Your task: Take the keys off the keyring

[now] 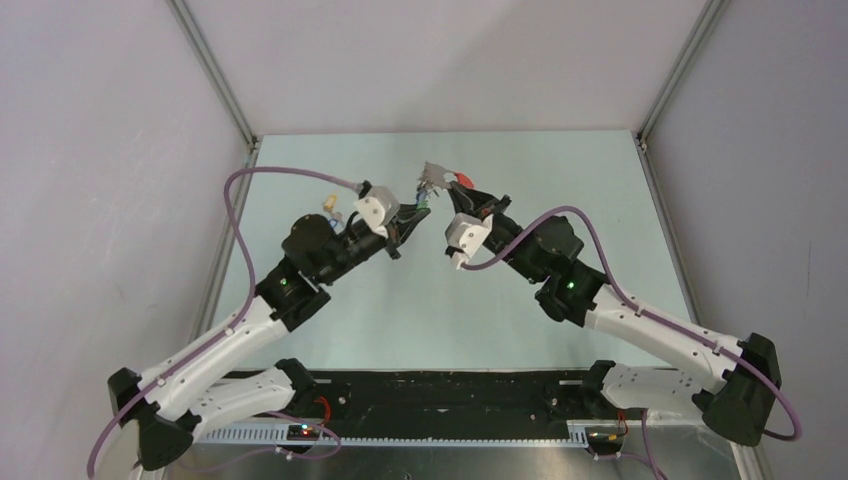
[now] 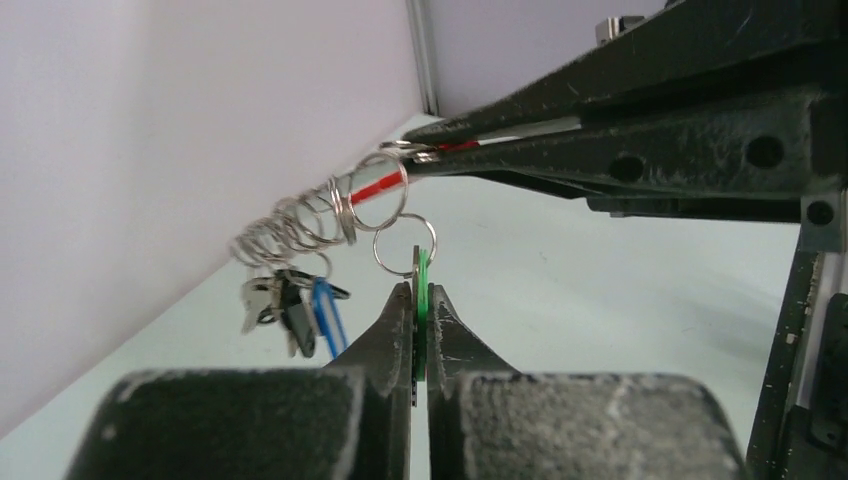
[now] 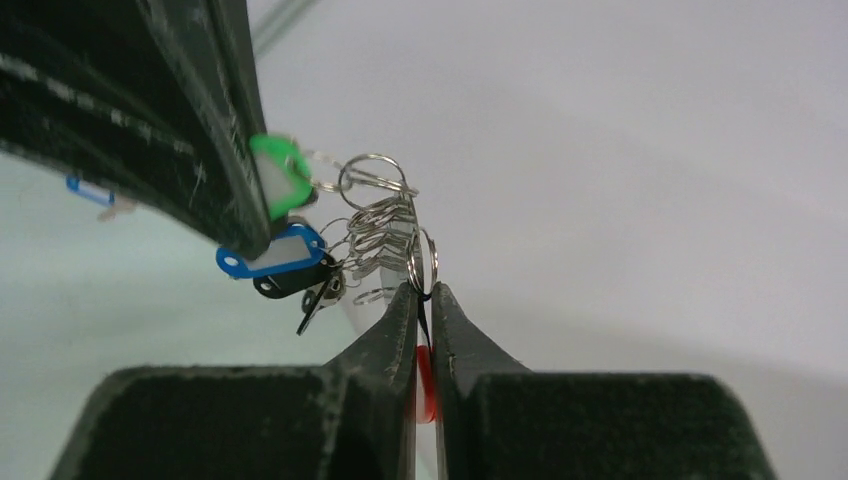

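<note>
Silver keyring (image 2: pixel 378 186) lengthwise between grippers, right gripper (image 3: pixel 425 292) clamping its red end, left gripper (image 2: pixel 421 292) pinching green-tagged key (image 2: pixel 423 268) beneath, other keys (image 2: pixel 290 302) dangling.

The left claw (image 2: pixel 420 295) and right claw (image 3: pixel 424 298) had tapered black fingers (image 2: pixel 385 335), scuffed grey. Just behind each sat a white block (image 1: pixel 378 210) trailing a purple cable (image 1: pixel 290 171). Farther back, the left arm (image 1: pixel 225 343) and right arm (image 1: pixel 665 337) went from black housings with a green light (image 1: pixel 284 282) to white shells.
</note>
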You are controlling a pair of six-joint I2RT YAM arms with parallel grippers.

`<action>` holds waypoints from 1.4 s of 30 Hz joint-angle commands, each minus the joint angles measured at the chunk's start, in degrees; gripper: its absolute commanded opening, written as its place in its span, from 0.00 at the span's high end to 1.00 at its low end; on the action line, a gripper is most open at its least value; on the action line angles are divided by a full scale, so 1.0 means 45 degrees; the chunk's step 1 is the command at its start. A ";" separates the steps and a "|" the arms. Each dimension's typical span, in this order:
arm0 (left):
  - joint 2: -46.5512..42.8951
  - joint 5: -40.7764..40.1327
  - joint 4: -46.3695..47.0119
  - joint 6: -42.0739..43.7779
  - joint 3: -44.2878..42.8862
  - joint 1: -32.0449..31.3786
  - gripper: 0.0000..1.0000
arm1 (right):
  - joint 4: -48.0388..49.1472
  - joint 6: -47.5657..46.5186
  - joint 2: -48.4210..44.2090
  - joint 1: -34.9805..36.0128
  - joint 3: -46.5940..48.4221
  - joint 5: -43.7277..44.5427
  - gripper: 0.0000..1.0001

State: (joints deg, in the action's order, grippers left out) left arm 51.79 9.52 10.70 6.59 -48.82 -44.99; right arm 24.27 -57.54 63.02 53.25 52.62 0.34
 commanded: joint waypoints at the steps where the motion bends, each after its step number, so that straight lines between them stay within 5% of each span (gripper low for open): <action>1: 0.1221 -0.0558 -0.2398 0.0186 -0.1797 -0.0021 1.00 | -0.0593 0.2324 -0.0736 -0.1151 -0.0530 0.0416 0.71; 3: 0.1952 -0.0682 -0.3676 0.0224 -0.2607 0.0031 1.00 | -0.0792 0.3266 -0.0860 -0.1873 -0.1014 -0.0109 0.42; 7: 0.3055 -0.0907 -0.5523 0.0601 -0.3694 0.0101 1.00 | -0.1753 0.4717 -0.1234 -0.3214 -0.1213 -0.1785 0.35; 12: 0.3495 -0.1263 -0.6644 0.1493 -0.4032 0.0096 1.00 | -0.1848 0.7081 -0.2329 -0.5194 -0.1648 -0.6054 0.37; 17: 0.3266 -0.1355 -0.6891 0.2499 -0.3759 -0.0031 1.00 | -0.1978 0.7384 -0.2337 -0.5705 -0.1835 -0.7649 0.43; 25: 0.2458 -0.3161 -0.6690 0.4778 -0.2963 -0.0415 1.00 | -0.0935 0.8356 -0.1725 -0.5838 -0.1970 -0.9234 0.51; 33: 0.1202 -0.3429 -0.5090 0.4157 -0.2249 -0.0443 1.00 | 0.0893 0.9644 -0.0609 -0.5603 -0.1986 -1.1116 0.61; 42: 0.0658 -0.2393 -0.4366 0.3341 -0.1929 -0.0434 1.00 | 0.3684 0.9819 0.1069 -0.4198 -0.1986 -1.1119 0.68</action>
State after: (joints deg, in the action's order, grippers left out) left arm 56.69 -3.62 -14.90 23.75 -57.95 -46.70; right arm 30.70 -14.92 65.47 32.34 43.81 -48.69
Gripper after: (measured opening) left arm 0.022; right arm 0.345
